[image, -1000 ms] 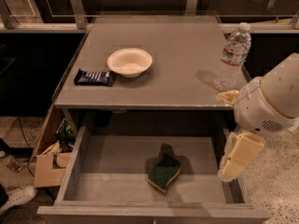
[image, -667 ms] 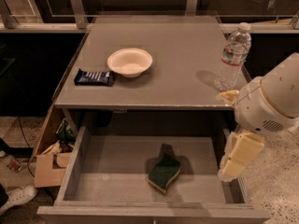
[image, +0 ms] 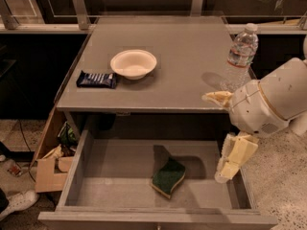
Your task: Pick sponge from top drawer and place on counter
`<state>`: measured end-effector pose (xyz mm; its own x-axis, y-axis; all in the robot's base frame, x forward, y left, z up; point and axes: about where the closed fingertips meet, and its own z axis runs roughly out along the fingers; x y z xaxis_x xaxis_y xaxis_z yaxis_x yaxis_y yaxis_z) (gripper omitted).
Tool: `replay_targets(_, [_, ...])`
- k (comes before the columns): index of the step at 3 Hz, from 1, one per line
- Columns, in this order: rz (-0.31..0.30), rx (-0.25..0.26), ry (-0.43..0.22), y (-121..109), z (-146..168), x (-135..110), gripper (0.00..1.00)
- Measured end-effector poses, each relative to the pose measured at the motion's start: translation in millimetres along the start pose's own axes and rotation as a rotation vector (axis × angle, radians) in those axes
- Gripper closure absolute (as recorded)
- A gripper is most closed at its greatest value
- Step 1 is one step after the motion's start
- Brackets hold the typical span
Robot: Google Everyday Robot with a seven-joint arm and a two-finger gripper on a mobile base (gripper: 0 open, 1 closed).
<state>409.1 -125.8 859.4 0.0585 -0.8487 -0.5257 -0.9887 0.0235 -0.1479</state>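
Note:
The sponge (image: pixel 168 177), dark green over yellow foam, lies flat on the floor of the open top drawer (image: pixel 76 171), a little right of its middle. The counter (image: pixel 182 75) is the grey cabinet top above the drawer. My gripper (image: pixel 229 163) hangs from the white arm at the right, over the drawer's right side wall. It is to the right of the sponge, apart from it, and holds nothing.
A white bowl (image: pixel 133 63) and a dark blue snack wrapper (image: pixel 96 79) sit on the counter's left half. A clear water bottle (image: pixel 239 54) stands at its right edge, close to my arm. Cardboard boxes (image: pixel 49 164) stand on the floor at the left.

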Motion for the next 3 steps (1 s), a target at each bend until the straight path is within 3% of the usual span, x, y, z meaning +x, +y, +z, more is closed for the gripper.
replay_targets(1, [-0.063, -0.037, -0.063, -1.2, 19.8, -10.1, 0.0])
replay_targets(3, [-0.033, -0.028, -0.037, 7.7, 32.3, 0.3, 0.0])
